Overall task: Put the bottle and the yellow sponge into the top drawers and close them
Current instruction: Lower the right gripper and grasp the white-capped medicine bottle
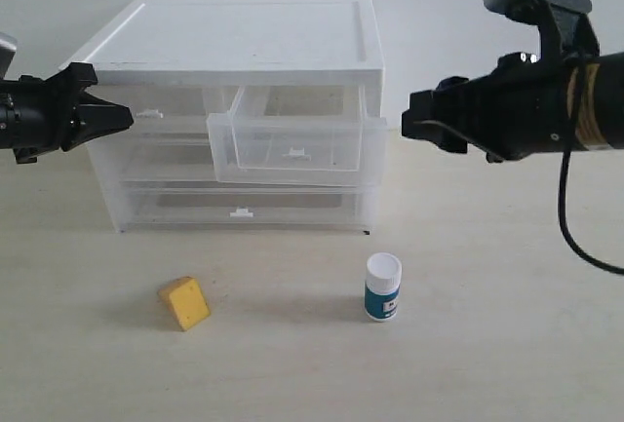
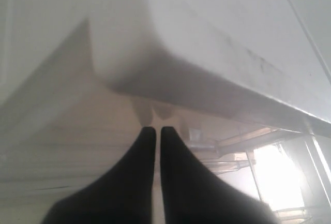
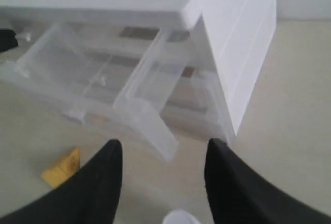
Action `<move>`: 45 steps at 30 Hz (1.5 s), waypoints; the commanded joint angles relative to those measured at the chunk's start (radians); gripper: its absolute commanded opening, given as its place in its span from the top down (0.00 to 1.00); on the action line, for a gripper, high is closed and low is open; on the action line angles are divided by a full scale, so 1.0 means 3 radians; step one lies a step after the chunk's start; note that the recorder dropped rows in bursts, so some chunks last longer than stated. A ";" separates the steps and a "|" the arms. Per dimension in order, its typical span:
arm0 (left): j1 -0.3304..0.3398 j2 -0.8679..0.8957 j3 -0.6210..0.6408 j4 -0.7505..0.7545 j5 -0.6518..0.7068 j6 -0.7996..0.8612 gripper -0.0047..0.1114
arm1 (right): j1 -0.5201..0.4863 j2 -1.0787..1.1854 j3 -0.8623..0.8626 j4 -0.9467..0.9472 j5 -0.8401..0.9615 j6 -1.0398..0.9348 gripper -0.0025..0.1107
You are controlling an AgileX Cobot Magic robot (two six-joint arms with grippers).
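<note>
The bottle [image 1: 382, 287] stands upright on the table in front of the cabinet; only its white cap [image 3: 181, 218] shows in the right wrist view. The yellow sponge [image 1: 185, 303] [image 3: 62, 168] lies to its left. The right top drawer [image 1: 292, 144] [image 3: 93, 79] is pulled out and holds nothing. The left top drawer [image 1: 166, 110] is pushed in. My left gripper [image 1: 122, 117] [image 2: 153, 129] is shut with nothing in it, its tips just left of that drawer's tab handle [image 1: 148, 111]. My right gripper [image 1: 409, 122] [image 3: 164, 149] hangs open in the air right of the open drawer.
The white cabinet [image 1: 244, 37] stands at the back of the table, with two full-width drawers [image 1: 239, 210] shut below the top ones. The pale table [image 1: 487, 344] runs forward and to the right of the bottle.
</note>
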 commanded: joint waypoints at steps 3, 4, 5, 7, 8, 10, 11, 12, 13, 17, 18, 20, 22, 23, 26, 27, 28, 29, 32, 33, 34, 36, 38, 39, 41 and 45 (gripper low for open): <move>-0.0013 0.0009 -0.0050 -0.0124 -0.0145 0.0035 0.93 | 0.0118 -0.0084 0.0535 0.0387 0.0076 -0.0723 0.59; -0.0013 0.0009 -0.0050 -0.0124 -0.0136 0.0035 0.93 | 0.0181 -0.0072 0.0565 0.0619 0.0076 -0.0940 0.59; -0.0013 0.0009 -0.0050 -0.0124 -0.0136 0.0035 0.93 | 0.0251 -0.0058 0.0592 0.0777 0.0105 -0.1185 0.59; -0.0013 0.0009 -0.0050 -0.0041 -0.0125 0.0035 0.93 | 0.0604 0.0129 0.0653 0.1409 0.0616 -0.2037 0.58; -0.0013 0.0009 -0.0050 -0.0024 -0.0125 0.0035 0.93 | 0.0669 0.0185 0.0653 0.1508 0.0700 -0.2194 0.58; -0.0013 0.0009 -0.0050 -0.0024 -0.0125 0.0035 0.93 | 0.0708 0.0373 0.0653 0.1814 0.0635 -0.2554 0.58; -0.0013 0.0009 -0.0050 -0.0024 -0.0125 0.0035 0.93 | 0.0701 0.0452 0.0653 0.1992 0.0574 -0.2719 0.58; -0.0013 0.0009 -0.0050 -0.0024 -0.0125 0.0035 0.93 | 0.0701 0.0494 0.0646 0.2089 0.0567 -0.2828 0.58; -0.0013 0.0009 -0.0050 -0.0024 -0.0125 0.0035 0.93 | 0.0701 0.0528 0.0646 0.2241 0.0567 -0.2999 0.58; -0.0013 0.0009 -0.0050 -0.0010 -0.0125 0.0035 0.93 | 0.0701 0.0617 0.0646 0.2989 0.0453 -0.3790 0.58; -0.0013 0.0009 -0.0050 -0.0010 -0.0125 0.0035 0.93 | 0.0701 0.0638 0.0646 0.3151 0.0385 -0.3951 0.58; -0.0013 0.0009 -0.0050 -0.0002 -0.0125 0.0035 0.93 | 0.0701 0.0702 0.0646 0.3538 0.0280 -0.4342 0.58; -0.0013 0.0009 -0.0050 0.0024 -0.0125 0.0035 0.93 | 0.0701 0.0762 0.0646 0.3857 0.0258 -0.4656 0.58; -0.0013 0.0009 -0.0050 0.0024 -0.0125 0.0035 0.93 | 0.0701 0.0809 0.0646 0.4080 0.0251 -0.4956 0.58; -0.0013 0.0009 -0.0050 0.0024 -0.0125 0.0035 0.93 | 0.0701 0.0926 0.0646 0.4409 0.0114 -0.5334 0.58; -0.0013 0.0009 -0.0050 0.0024 -0.0125 0.0035 0.93 | 0.0701 0.0955 0.0646 0.4446 0.0069 -0.5372 0.58; -0.0013 0.0009 -0.0050 0.0024 -0.0125 0.0035 0.93 | 0.0701 0.0990 0.0646 0.4489 0.0008 -0.5420 0.58; -0.0013 0.0009 -0.0050 0.0024 -0.0125 0.0035 0.93 | 0.0701 0.1023 0.0646 0.4516 -0.0045 -0.5451 0.58; -0.0013 0.0009 -0.0050 0.0024 -0.0125 0.0035 0.93 | 0.0701 0.1126 0.0646 0.4531 -0.0169 -0.5472 0.58; -0.0013 0.0009 -0.0050 0.0024 -0.0125 0.0035 0.93 | 0.0701 0.1168 0.0646 0.4540 -0.0198 -0.5472 0.58; -0.0013 0.0009 -0.0050 0.0024 -0.0125 0.0035 0.93 | 0.0701 0.1212 0.0646 0.4555 -0.0233 -0.5496 0.58; -0.0013 0.0009 -0.0050 0.0023 -0.0132 0.0035 0.93 | 0.0701 0.1291 0.0646 0.4610 -0.0288 -0.5566 0.58; -0.0013 0.0009 -0.0050 0.0023 -0.0138 0.0035 0.93 | 0.0701 0.1362 0.0646 0.4617 -0.0344 -0.5580 0.58; -0.0013 0.0009 -0.0050 0.0023 -0.0138 0.0035 0.93 | 0.0701 0.1385 0.0646 0.4633 -0.0364 -0.5582 0.58; -0.0013 0.0009 -0.0050 0.0023 -0.0150 0.0035 0.93 | 0.0701 0.1440 0.0646 0.4717 -0.0411 -0.5642 0.58; -0.0013 0.0009 -0.0050 0.0023 -0.0150 0.0035 0.93 | 0.0701 0.1475 0.0646 0.4753 -0.0455 -0.5662 0.59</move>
